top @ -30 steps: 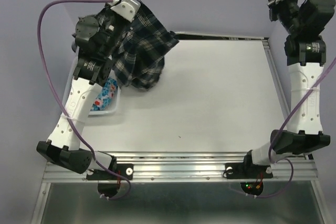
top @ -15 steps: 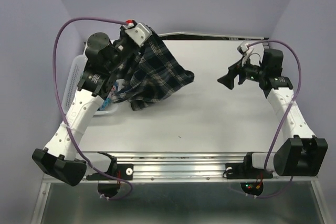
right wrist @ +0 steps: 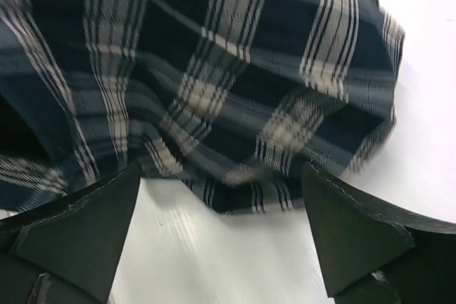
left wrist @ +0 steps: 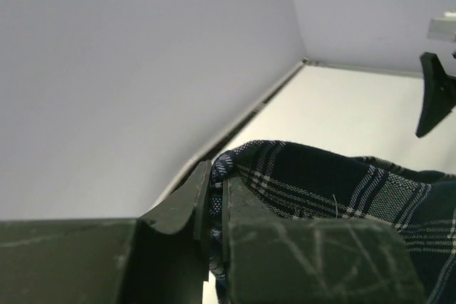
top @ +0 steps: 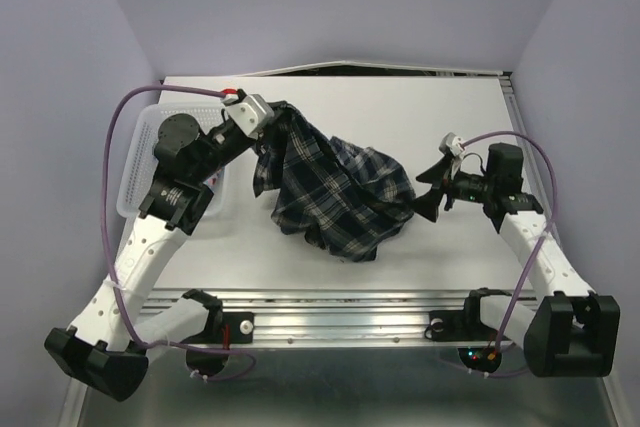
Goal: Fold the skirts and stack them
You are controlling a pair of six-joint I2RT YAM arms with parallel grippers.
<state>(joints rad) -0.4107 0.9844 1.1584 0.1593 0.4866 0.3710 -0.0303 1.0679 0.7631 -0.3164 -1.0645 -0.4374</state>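
Note:
The dark plaid skirt (top: 345, 197) lies bunched on the middle of the table, its upper left corner lifted. My left gripper (top: 272, 119) is shut on that corner; the left wrist view shows plaid cloth (left wrist: 335, 183) pinched between the two fingers (left wrist: 178, 211). My right gripper (top: 432, 195) is open, low over the table at the skirt's right edge. In the right wrist view the skirt's hem (right wrist: 235, 105) lies just ahead of the spread fingers (right wrist: 78, 233), with nothing between them. A little of the blue floral skirt shows in the basket, beside my left arm.
A white lattice basket (top: 138, 152) stands at the table's left edge, partly under my left arm. Lilac walls close in the back and both sides. A metal rail (top: 340, 302) runs along the near edge. My right gripper's finger (left wrist: 433, 101) shows in the left wrist view.
My left arm carried the plaid skirt from above the basket down onto the table's middle. My right arm swung down from high at the back right to the skirt's right edge, jaws opening.

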